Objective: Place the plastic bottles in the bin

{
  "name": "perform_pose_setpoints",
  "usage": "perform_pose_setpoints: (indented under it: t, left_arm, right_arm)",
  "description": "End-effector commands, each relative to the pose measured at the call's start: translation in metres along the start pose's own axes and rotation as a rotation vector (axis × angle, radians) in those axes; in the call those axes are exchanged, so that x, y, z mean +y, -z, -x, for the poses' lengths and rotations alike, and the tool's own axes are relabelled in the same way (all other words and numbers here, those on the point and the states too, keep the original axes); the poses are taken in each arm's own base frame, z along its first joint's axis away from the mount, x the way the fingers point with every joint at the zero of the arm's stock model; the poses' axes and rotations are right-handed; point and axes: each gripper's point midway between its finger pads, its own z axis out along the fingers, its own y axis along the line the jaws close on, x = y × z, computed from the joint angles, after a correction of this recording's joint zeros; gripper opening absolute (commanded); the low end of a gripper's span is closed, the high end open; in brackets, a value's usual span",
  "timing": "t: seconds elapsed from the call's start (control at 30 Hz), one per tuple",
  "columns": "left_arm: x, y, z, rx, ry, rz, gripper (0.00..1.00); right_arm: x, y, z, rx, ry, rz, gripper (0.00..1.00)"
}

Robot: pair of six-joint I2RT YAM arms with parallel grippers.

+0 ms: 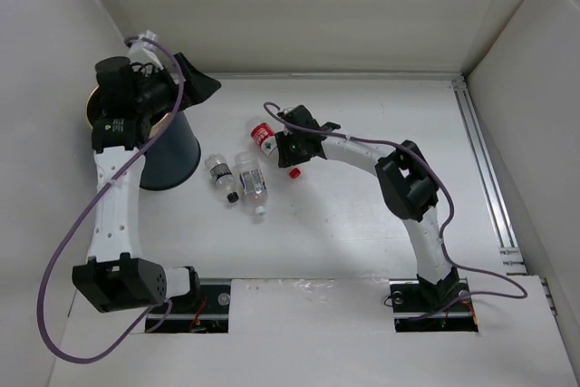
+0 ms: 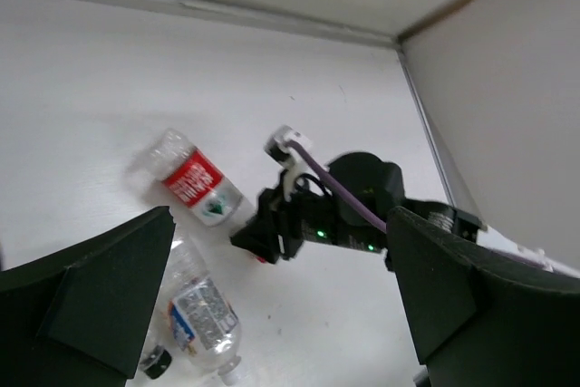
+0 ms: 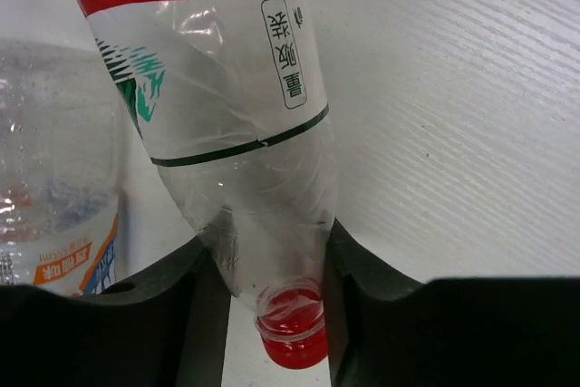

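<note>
Right gripper [image 3: 269, 256] clamped on the neck of the clear red-labelled plastic bottle [image 3: 227, 124], lying on the white table [image 1: 362, 251]
Squeeze gently, lift clear; carry to the dark navy cylindrical bin [image 1: 177, 159]; left gripper [image 2: 281, 224] gapes empty above it.

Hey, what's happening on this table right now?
The right gripper is closed on the neck of the red-labelled bottle, next to its red cap. The left gripper hangs open and empty up by the bin at the far left. Two more clear bottles lie on the table between the bin and the gripped one.
</note>
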Motion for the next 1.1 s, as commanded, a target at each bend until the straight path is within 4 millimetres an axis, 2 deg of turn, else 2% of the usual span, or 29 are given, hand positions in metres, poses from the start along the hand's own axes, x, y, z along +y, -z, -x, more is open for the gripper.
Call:
perform_pose_setpoints:
  t: [0.0, 0.03, 0.07, 0.1, 0.13, 0.17, 0.2, 0.23, 0.27, 0.3, 0.33, 0.37, 0.4, 0.47, 0.5, 0.53, 0.6, 0.67, 0.7, 0.73, 0.83, 0.9, 0.97, 1.0, 1.07]
  left_arm:
    - [-0.045, -0.02, -0.008, 0.03, -0.096, -0.123, 1.0]
    - [-0.049, -0.032, -0.013, 0.048, -0.082, -0.144, 1.0]
    - [-0.06, -0.038, -0.02, 0.065, -0.074, -0.174, 1.0]
    - [-0.065, -0.043, -0.024, 0.079, -0.065, -0.201, 1.0]
    - [-0.066, -0.045, -0.023, 0.071, -0.034, -0.207, 1.0]
    - [-0.07, -0.051, -0.027, 0.074, -0.032, -0.233, 1.0]
    - [-0.076, -0.053, -0.031, 0.079, -0.027, -0.259, 1.0]
    - [-0.082, -0.053, -0.029, 0.069, -0.029, -0.276, 1.0]
    - [-0.086, -0.058, -0.035, 0.081, -0.026, -0.301, 1.0]
    - [-0.096, -0.065, -0.049, 0.12, -0.025, -0.326, 1.0]
    - [-0.102, -0.07, -0.052, 0.126, -0.029, -0.331, 1.0]
    - [-0.107, -0.076, -0.062, 0.15, -0.028, -0.338, 1.0]
    - [-0.12, -0.088, -0.077, 0.188, -0.033, -0.364, 1.0]
    - [-0.135, -0.099, -0.087, 0.201, -0.05, -0.41, 1.0]
    - [-0.14, -0.11, -0.095, 0.207, -0.04, -0.441, 1.0]
    - [-0.155, -0.111, -0.106, 0.232, -0.04, -0.503, 1.0]
    - [-0.17, -0.115, -0.112, 0.239, -0.012, -0.564, 1.0]
    - [-0.186, -0.121, -0.121, 0.245, -0.016, -0.635, 1.0]
    - [-0.194, -0.122, -0.12, 0.243, -0.014, -0.651, 1.0]
    - [-0.199, -0.124, -0.11, 0.21, -0.027, -0.663, 1.0]
    - [-0.21, -0.129, -0.113, 0.216, -0.002, -0.68, 1.0]
    - [-0.216, -0.131, -0.103, 0.19, -0.002, -0.69, 1.0]
    - [-0.213, -0.138, -0.107, 0.199, 0.002, -0.683, 1.0]
    - [-0.219, -0.135, -0.099, 0.179, 0.007, -0.702, 1.0]
    - [-0.223, -0.132, -0.099, 0.178, 0.014, -0.73, 1.0]
  right_arm:
    - [-0.01, 0.004, 0.019, -0.039, -0.003, -0.04, 0.34]
    - [-0.016, 0.003, 0.017, -0.033, -0.021, -0.049, 0.33]
    - [-0.022, 0.003, 0.019, -0.036, -0.04, -0.056, 0.24]
    - [-0.037, 0.002, 0.017, -0.024, -0.089, -0.068, 0.13]
    - [-0.044, 0.014, 0.021, -0.04, -0.121, -0.075, 0.04]
    - [-0.052, 0.021, 0.023, -0.054, -0.155, -0.082, 0.01]
    - [-0.058, 0.03, 0.027, -0.071, -0.187, -0.074, 0.0]
    - [-0.08, 0.036, 0.022, -0.084, -0.258, -0.097, 0.0]
    - [-0.08, 0.06, 0.038, -0.142, -0.282, -0.069, 0.0]
    - [-0.081, 0.071, 0.041, -0.162, -0.303, -0.042, 0.0]
    - [-0.091, 0.084, 0.051, -0.209, -0.338, -0.028, 0.0]
    - [-0.089, 0.105, 0.054, -0.243, -0.339, -0.001, 0.0]
    - [-0.089, 0.117, 0.059, -0.266, -0.35, 0.027, 0.0]
    - [-0.087, 0.138, 0.061, -0.292, -0.369, 0.092, 0.0]
    - [-0.079, 0.164, 0.073, -0.348, -0.352, 0.131, 0.0]
    - [-0.069, 0.175, 0.073, -0.356, -0.336, 0.181, 0.0]
    - [-0.055, 0.207, 0.079, -0.409, -0.314, 0.253, 0.0]
    - [-0.041, 0.227, 0.08, -0.425, -0.282, 0.334, 0.0]
    - [-0.035, 0.235, 0.08, -0.43, -0.269, 0.361, 0.0]
    - [-0.028, 0.248, 0.082, -0.448, -0.251, 0.387, 0.0]
    - [-0.013, 0.272, 0.08, -0.467, -0.212, 0.454, 0.0]
    - [-0.003, 0.281, 0.075, -0.467, -0.19, 0.488, 0.0]
    - [0.009, 0.297, 0.076, -0.492, -0.157, 0.523, 0.0]
    - [0.009, 0.298, 0.076, -0.492, -0.156, 0.524, 0.0]
    - [0.015, 0.302, 0.074, -0.493, -0.143, 0.541, 0.0]
